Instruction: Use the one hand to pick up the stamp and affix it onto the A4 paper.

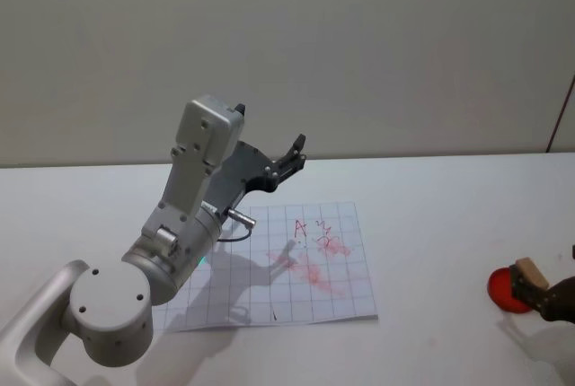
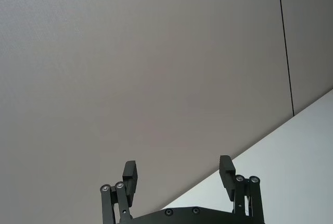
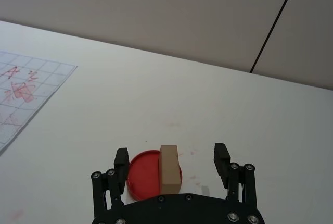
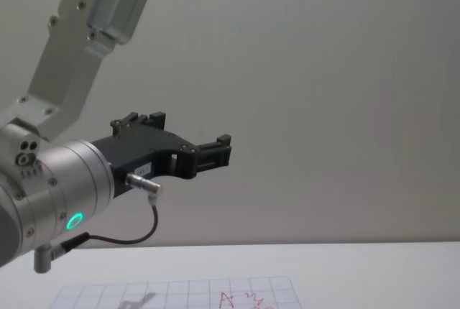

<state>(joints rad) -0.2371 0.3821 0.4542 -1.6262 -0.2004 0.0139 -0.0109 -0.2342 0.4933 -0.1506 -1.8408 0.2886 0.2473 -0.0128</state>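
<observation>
The paper (image 1: 305,296) is white, with a pale blue grid and red marks. The stamp (image 3: 169,166) seems tan, over a red pad (image 3: 142,178).

L arm is raised, elbow bent, w/ the left gripper (image 1: 289,157) held high above the tabletop (image 1: 449,206), jaws spread wide. The right gripper (image 3: 171,153) is held low nr the right edge, jaws likewise parted.

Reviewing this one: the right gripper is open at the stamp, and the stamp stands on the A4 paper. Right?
Not quite. The right gripper is open at the stamp, but the stamp stands on a round red pad on the table, apart from the A4 paper; the right wrist view shows it. The left gripper hangs above the paper.
</observation>
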